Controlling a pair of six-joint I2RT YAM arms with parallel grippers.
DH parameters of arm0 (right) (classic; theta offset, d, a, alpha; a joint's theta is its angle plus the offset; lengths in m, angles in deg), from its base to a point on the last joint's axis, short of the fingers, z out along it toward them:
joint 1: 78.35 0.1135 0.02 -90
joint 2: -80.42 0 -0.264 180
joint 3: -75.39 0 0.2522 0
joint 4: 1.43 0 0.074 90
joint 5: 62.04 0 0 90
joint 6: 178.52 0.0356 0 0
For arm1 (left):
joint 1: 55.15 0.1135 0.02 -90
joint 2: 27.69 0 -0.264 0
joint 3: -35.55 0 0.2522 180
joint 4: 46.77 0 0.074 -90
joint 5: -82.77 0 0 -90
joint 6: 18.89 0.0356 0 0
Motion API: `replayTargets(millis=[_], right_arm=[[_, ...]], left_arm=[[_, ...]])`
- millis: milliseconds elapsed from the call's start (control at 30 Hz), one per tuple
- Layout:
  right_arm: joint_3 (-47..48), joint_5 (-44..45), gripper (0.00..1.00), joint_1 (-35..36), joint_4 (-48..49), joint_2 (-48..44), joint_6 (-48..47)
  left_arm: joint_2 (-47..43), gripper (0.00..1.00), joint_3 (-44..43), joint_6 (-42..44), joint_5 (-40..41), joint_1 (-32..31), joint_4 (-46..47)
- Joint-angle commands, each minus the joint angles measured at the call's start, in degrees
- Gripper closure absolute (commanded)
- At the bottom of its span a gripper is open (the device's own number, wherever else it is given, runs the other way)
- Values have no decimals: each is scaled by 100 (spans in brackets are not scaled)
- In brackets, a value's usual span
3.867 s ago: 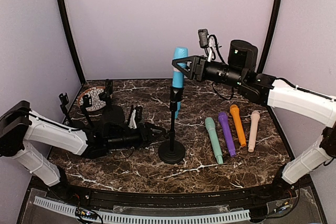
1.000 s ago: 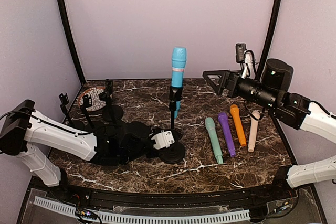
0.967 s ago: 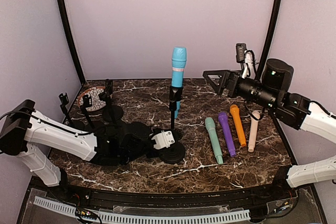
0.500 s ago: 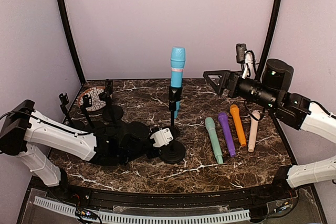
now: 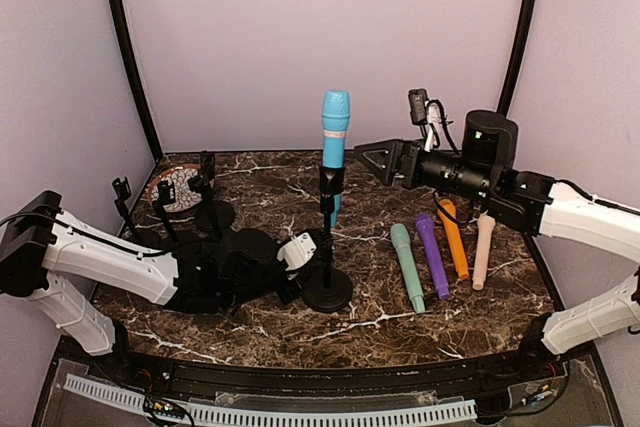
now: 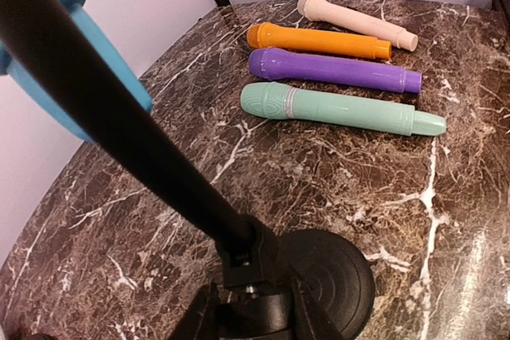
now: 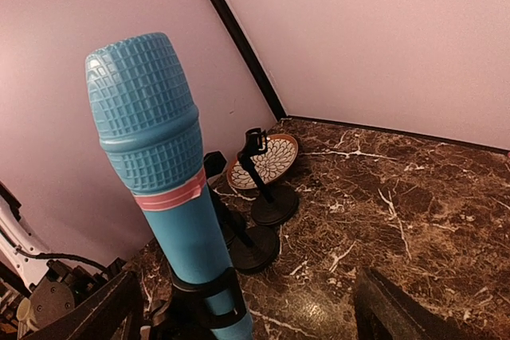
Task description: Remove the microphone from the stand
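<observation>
Microphone (image 7: pixel 151 117), blue with pink band, upright in stand (image 5: pixel 328 292); left jaws clench stand, right jaws released.

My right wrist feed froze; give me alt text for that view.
A blue microphone with a pink band stands upright in the black stand clip. The right gripper is open, one finger low on each side, clear of it. Behind: spare stands and a patterned plate on the marble table.
</observation>
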Motion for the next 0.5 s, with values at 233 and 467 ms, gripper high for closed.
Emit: replayTargets(millis=[233, 467], right_arm=[[751, -582, 9, 94, 798, 589, -162], [1320, -781, 14, 103, 680, 1153, -415]], left_arm=[[-284, 94, 325, -1168, -1232, 451, 20], [-336, 96, 429, -1685, -1748, 672, 207]])
